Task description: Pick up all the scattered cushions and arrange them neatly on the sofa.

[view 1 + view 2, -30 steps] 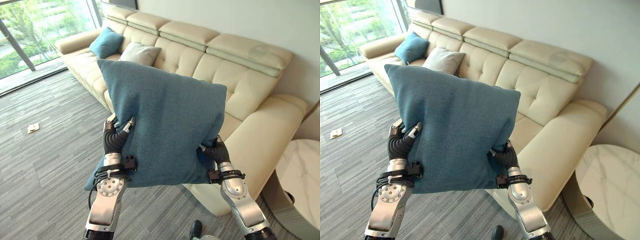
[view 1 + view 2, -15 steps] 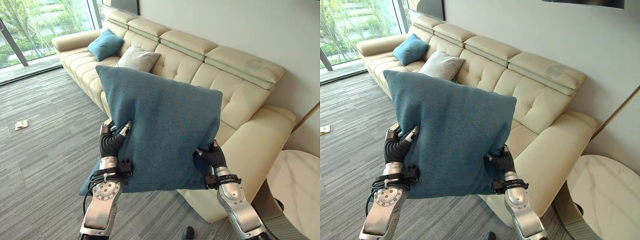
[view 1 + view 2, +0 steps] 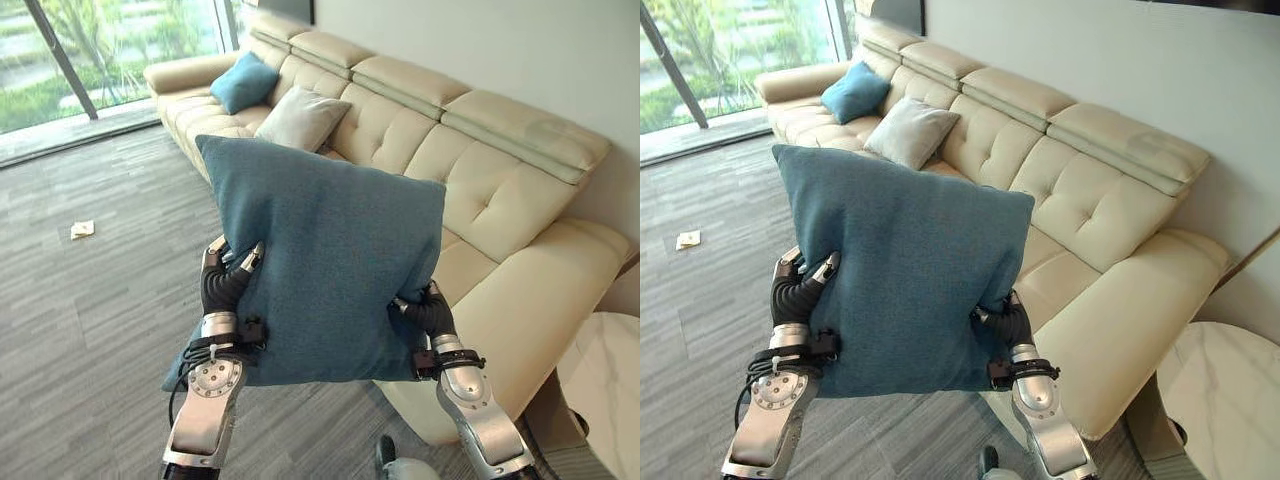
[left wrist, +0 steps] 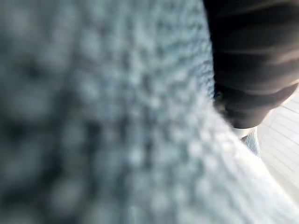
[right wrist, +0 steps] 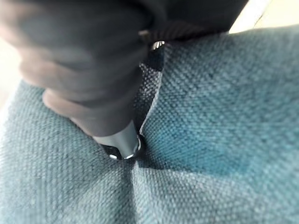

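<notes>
- Left eye view: large teal cushion held up off the floor between both hands, upright, in front of the cream leather sofa. Left hand clamps the cushion's left edge low down, silver thumb lying over the front face, the other fingers hidden behind the fabric. Right hand grips the right edge near the bottom corner, fabric dented where its fingers press in. Beyond the fingers, well apart, a grey cushion and a small teal cushion lean on the sofa back. Scrap of paper lies on the grey carpet floor, far out past the left hand. White marble side table sits beside the sofa arm, out past the right hand.
- Right eye view: same scene. Left hand has its thumb tip on the cushion front, fingers wrapped round the edge. Right hand is curled in on the other edge, fabric pulled in around it. Cushion bottom edge hangs below both hands.
- Left wrist view: teal weave pressed right up to the camera, dark ribbed cover beside it; fingers hidden, touching fabric.
- Right wrist view: a dark-tipped silver finger digs into the teal fabric, creases running out from its tip, so the hand is closed on the cushion.
</notes>
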You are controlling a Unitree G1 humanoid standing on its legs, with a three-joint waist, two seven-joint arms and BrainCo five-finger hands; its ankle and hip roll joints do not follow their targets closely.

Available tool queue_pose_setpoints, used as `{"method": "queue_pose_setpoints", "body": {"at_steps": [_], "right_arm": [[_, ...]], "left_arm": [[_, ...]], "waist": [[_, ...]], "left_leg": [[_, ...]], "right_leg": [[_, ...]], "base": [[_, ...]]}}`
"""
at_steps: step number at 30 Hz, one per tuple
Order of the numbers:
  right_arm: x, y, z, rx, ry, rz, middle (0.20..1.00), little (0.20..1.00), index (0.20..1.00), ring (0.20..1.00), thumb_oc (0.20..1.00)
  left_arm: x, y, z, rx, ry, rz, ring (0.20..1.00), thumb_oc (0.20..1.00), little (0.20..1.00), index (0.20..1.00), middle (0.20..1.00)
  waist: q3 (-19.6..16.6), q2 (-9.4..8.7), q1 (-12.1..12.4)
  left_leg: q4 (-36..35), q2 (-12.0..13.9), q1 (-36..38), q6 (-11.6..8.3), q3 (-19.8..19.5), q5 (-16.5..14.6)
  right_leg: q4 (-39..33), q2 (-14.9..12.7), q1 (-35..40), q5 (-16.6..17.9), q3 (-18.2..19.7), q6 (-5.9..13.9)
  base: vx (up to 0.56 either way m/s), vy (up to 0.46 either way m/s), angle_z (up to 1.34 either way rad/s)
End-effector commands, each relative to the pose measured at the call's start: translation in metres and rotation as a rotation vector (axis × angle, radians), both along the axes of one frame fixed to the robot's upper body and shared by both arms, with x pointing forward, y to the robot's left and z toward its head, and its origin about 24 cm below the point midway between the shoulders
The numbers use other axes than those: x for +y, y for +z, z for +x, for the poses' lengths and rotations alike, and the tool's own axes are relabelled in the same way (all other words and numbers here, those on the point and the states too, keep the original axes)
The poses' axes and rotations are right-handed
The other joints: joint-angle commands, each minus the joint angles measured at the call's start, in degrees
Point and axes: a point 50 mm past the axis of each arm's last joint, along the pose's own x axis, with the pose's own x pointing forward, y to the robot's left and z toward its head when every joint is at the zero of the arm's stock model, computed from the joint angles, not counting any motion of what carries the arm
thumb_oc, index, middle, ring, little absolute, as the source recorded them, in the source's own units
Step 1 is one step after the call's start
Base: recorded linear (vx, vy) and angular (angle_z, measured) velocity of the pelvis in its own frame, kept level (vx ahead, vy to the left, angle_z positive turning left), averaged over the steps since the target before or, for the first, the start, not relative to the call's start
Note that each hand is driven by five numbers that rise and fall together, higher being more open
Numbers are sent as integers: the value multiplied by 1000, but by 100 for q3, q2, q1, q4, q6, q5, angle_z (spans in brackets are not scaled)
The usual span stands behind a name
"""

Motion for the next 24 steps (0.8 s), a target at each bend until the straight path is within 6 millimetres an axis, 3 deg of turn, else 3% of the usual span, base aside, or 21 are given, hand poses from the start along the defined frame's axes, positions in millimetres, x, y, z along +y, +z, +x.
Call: {"method": "queue_pose_setpoints", "body": {"at_steps": [1,2,3,5,7,8,10,11,13,15,17,18,21,22,24], "right_arm": [[47,80,2,-399,198,239,200,200,200,200,200],[46,77,0,-388,196,250,200,200,200,200,200],[42,74,-2,-379,192,246,200,200,200,200,200],[38,73,-3,-371,185,244,200,200,200,200,200],[36,71,-4,-362,188,241,200,200,200,200,200],[36,71,-4,-357,200,239,200,200,200,200,200],[36,74,-3,-369,205,219,200,200,200,200,200],[34,77,-1,-383,198,202,200,200,200,200,200],[34,78,0,-385,195,201,200,200,200,200,200],[35,79,0,-390,194,197,200,200,200,200,200],[37,80,0,-398,202,182,200,200,200,200,200],[38,78,0,-391,208,183,200,200,200,200,200],[41,77,-2,-384,220,191,200,200,200,200,200],[44,75,-2,-377,229,198,200,200,200,200,200],[45,75,-2,-376,231,201,200,200,200,200,200]], "left_arm": [[-52,50,0,-272,-254,44,200,200,200,200,200],[-51,50,0,-272,-245,48,200,200,200,200,200],[-52,50,-1,-274,-249,54,200,200,200,200,200],[-52,50,-3,-276,-251,54,200,200,200,200,200],[-52,48,-4,-271,-254,50,200,200,200,200,200],[-47,46,-8,-264,-236,52,200,200,200,200,200],[-43,46,-9,-262,-219,47,200,200,200,200,200],[-41,48,-9,-268,-211,42,200,200,200,200,200],[-40,48,-8,-272,-208,38,200,200,200,200,200],[-40,49,-8,-275,-207,30,200,200,200,200,200],[-39,50,-9,-271,-211,33,200,200,200,200,200],[-38,49,-9,-265,-212,38,200,200,200,200,200],[-36,49,-12,-262,-198,39,200,200,200,200,200],[-34,47,-15,-256,-182,40,200,200,200,200,200],[-32,46,-17,-252,-173,44,200,200,200,200,200]], "waist": [[-55,32,-167],[-117,-6,-171],[-191,-42,-219],[-354,-80,-316],[-394,-59,-358],[-421,36,-362],[-380,21,-344],[-348,24,-287],[-342,-66,-282],[-317,-146,-251],[-225,-266,-117],[-211,-297,-82],[-139,-231,16],[-84,-165,78],[-54,-150,88]], "left_leg": [[-396,-513,1096,298,-17,-514],[-396,-570,1265,286,53,-648],[-396,-600,1355,267,26,-716],[-396,-588,1651,122,-3,-874],[-164,-533,1720,11,-35,-960],[643,-420,1654,-292,27,-812],[1798,-413,1202,-516,0,-324],[2724,-494,865,-760,-125,-6],[2971,-605,636,-801,-178,61],[3175,-662,275,-761,-175,-83],[2810,-430,-393,-431,131,-689],[2527,-403,-477,-333,145,-805],[1408,-279,-756,-317,-368,-313],[737,-178,-808,-436,-816,34],[578,-133,-910,-469,-1000,115]], "right_leg": [[-500,171,-19,409,-579,24],[-500,31,-42,411,-1301,12],[-500,-24,164,430,-1631,-99],[-500,-35,464,678,-1795,-360],[-500,37,625,738,-1748,-471],[-500,195,949,680,-1620,-561],[-500,249,1188,598,-1394,-656],[-500,373,1417,449,-1158,-785],[-500,321,1470,416,-1037,-818],[-500,288,1542,354,-900,-831],[-500,240,1731,213,-580,-825],[-500,211,1781,181,-468,-830],[-500,308,1980,94,-45,-870],[-500,366,2121,8,218,-915],[-500,361,2170,-28,341,-918]], "base": [[385,-55,97],[387,-75,87],[591,-125,39],[537,-152,20],[421,-170,-2],[406,-190,-12],[470,-242,-24],[413,-217,-53],[229,-131,-59],[152,-96,-59],[253,-91,-40],[214,-17,-47],[222,25,-76],[177,48,-85],[134,36,-89]]}}
